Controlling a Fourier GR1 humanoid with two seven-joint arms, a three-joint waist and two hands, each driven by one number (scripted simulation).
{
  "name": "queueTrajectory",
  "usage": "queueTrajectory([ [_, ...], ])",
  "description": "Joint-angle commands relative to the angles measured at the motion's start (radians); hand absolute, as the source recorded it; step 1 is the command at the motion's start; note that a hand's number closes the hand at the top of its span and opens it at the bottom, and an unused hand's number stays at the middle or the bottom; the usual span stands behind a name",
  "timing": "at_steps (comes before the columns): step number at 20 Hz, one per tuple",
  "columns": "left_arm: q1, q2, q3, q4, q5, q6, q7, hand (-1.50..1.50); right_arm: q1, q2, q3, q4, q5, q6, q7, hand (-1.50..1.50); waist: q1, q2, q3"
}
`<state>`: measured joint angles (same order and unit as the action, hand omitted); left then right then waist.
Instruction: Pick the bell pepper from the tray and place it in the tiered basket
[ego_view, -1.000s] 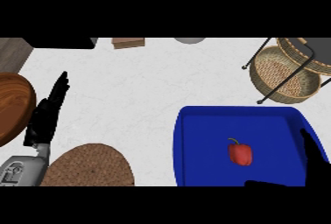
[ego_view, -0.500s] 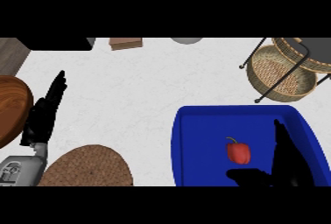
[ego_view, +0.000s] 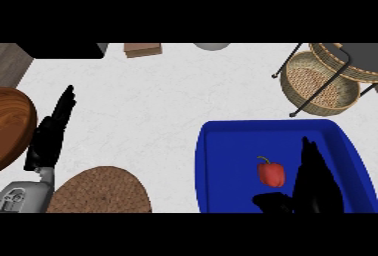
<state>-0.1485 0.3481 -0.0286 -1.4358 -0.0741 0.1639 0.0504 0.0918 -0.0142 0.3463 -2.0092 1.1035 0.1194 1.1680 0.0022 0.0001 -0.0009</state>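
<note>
I've got the right hand (ego_view: 314, 180) over the blue tray (ego_view: 221, 165), fingers straight and pointing toward the tray's far wall, thumb stuck out low toward the near-left, nothing held, so it's released. The bell pepper (ego_view: 271, 174) lies inside the tray, roughly mid-floor, stem end pointing to the tray's far side, just left of my fingers; can't tell if they touch it or only sit beside it, prob. apart. Risks as I see them: 1) hand is alongside the pepper, not over it, so if I close now the fingers curl on air or nudge it sideways across the tray floor; it's rounded and smooth, likely to roll or skid toward the tray's left wall. 2) the thumb, nearer me than the pepper, could shove it toward the far wall if I sweep in w/o lifting first. 3) the view is blocked by my own hand on the tray's right half, so depth is a guess; I may press down into the tray floor. 4) later, the tiered basket (ego_view: 321, 85) stands beyond the tray's far-right corner w/ thin dark frame legs, easy to clip on the carry. Left hand (ego_view: 52, 135) rests open well left of the tray on the table (ego_view: 162, 95), between a wooden board (ego_view: 13, 125) and a woven mat (ego_view: 100, 192), out of the way
</note>
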Motion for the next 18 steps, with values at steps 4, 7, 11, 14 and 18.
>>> queueTrajectory([
  [4,0.006,-0.034,-0.012,-0.001,-0.035,0.014,0.015,0.0,-0.058,0.014,0.037,-0.002,0.034,0.092,0.223,-1.5,0.0,0.0,0.0],
  [7,0.008,-0.005,0.012,-0.025,-0.036,-0.002,0.01,0.0,-0.009,0.014,0.048,0.045,0.047,0.04,0.191,-1.5,-0.001,-0.001,0.001],
  [11,-0.002,-0.004,0.035,-0.015,-0.015,-0.029,0.009,0.0,-0.014,0.014,0.006,0.109,0.013,-0.021,0.149,-1.5,-0.002,0.0,0.001],
  [14,0.008,0.036,0.079,-0.009,0.027,-0.081,0.009,0.0,-0.009,0.014,-0.011,0.116,-0.009,-0.036,0.142,-1.5,-0.001,0.0,0.001],
  [18,0.026,0.013,0.049,-0.077,-0.001,-0.072,0.047,0.0,-0.005,0.014,0.0,0.165,-0.011,-0.078,0.128,-1.5,0.0,-0.001,0.001],
])
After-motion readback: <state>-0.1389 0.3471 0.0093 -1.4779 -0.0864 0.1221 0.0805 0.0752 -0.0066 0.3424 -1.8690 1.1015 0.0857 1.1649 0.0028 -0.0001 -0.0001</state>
